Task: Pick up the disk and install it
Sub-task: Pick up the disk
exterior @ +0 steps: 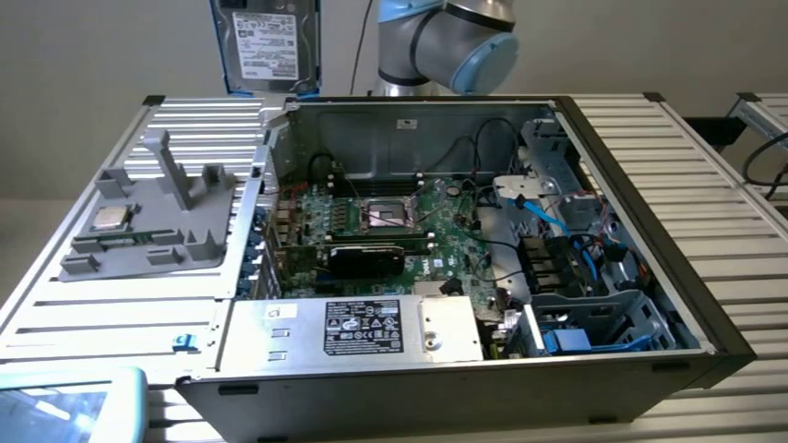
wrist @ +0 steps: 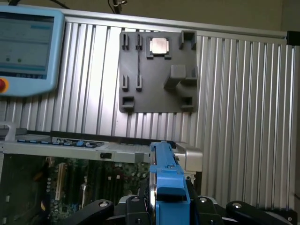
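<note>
Exterior view: the disk [exterior: 268,41] hangs upright in the air above the far edge of the ribbed table [exterior: 74,305]. It is behind the open computer case [exterior: 431,397] and to the exterior view's left of the robot arm [exterior: 446,41]. A grey fixture plate [exterior: 154,221] carrying a processor chip [exterior: 113,220] lies on the table beside the case. Wrist view: the gripper [wrist: 168,208] pinches the disk by its blue frame, with black fingers [wrist: 199,208] pressed on either side. It is held over the case's edge, with a pendant screen [wrist: 28,47] beyond.

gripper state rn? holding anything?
gripper: closed, holding the disk, which hangs upright in the air.
</note>
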### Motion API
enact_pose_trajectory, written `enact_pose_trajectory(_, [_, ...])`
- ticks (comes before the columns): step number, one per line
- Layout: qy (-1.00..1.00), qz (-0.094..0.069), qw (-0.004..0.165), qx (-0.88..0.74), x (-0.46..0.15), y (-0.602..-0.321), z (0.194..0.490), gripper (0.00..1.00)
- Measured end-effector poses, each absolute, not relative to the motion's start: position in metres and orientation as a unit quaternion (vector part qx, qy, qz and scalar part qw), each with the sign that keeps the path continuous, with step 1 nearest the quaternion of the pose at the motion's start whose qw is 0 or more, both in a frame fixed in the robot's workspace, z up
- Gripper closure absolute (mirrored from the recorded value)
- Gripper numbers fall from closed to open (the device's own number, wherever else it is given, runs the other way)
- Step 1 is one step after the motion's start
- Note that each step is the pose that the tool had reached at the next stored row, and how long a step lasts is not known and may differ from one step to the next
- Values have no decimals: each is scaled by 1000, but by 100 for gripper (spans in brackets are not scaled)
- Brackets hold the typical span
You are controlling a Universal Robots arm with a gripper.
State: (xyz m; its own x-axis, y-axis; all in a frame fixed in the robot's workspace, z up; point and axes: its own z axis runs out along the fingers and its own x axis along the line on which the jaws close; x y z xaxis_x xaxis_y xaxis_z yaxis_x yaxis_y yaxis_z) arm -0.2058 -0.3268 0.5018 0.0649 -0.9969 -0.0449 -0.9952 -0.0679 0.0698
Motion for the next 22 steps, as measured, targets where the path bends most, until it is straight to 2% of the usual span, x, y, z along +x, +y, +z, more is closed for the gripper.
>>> enact_pose_trajectory(22, [-683, -40, 10, 730, -147, -373, 502, 63])
